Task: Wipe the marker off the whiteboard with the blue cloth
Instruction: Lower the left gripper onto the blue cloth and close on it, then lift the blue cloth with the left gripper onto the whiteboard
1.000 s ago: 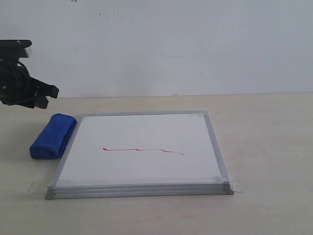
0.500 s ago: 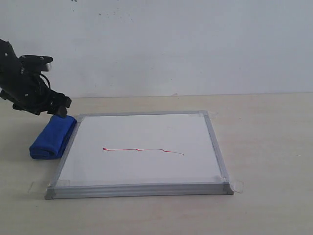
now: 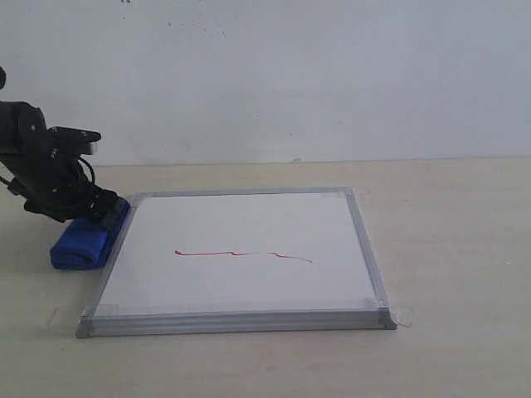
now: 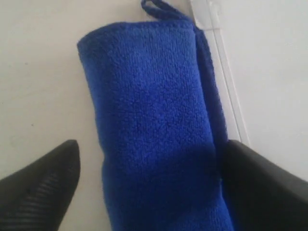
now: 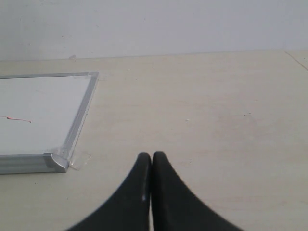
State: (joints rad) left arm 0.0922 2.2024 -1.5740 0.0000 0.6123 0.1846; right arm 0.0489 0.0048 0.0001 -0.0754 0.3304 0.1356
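The whiteboard (image 3: 249, 220) lies flat on the table, its silver frame taped at the corners. A thin wavy red marker line (image 3: 241, 253) runs across its middle. The blue cloth (image 3: 76, 245) lies rolled along the board's left edge. My left gripper (image 3: 98, 214) has come down over the cloth's far end. In the left wrist view this gripper (image 4: 151, 149) is open and straddles the cloth (image 4: 154, 96); the finger on the board side touches it, the other stands clear. My right gripper (image 5: 152, 156) is shut and empty over bare table, near the board's corner (image 5: 55, 162).
A white wall rises behind the tan table (image 3: 448, 215). A clear tape tab (image 3: 404, 314) sticks out at the board's near right corner. The cloth's hanging loop (image 4: 156, 7) lies by the board frame (image 4: 226, 82).
The left arm has dropped and swung right from above the table's left edge onto the cloth's far end. Its jaws have spread wide. The cloth and board have not moved.
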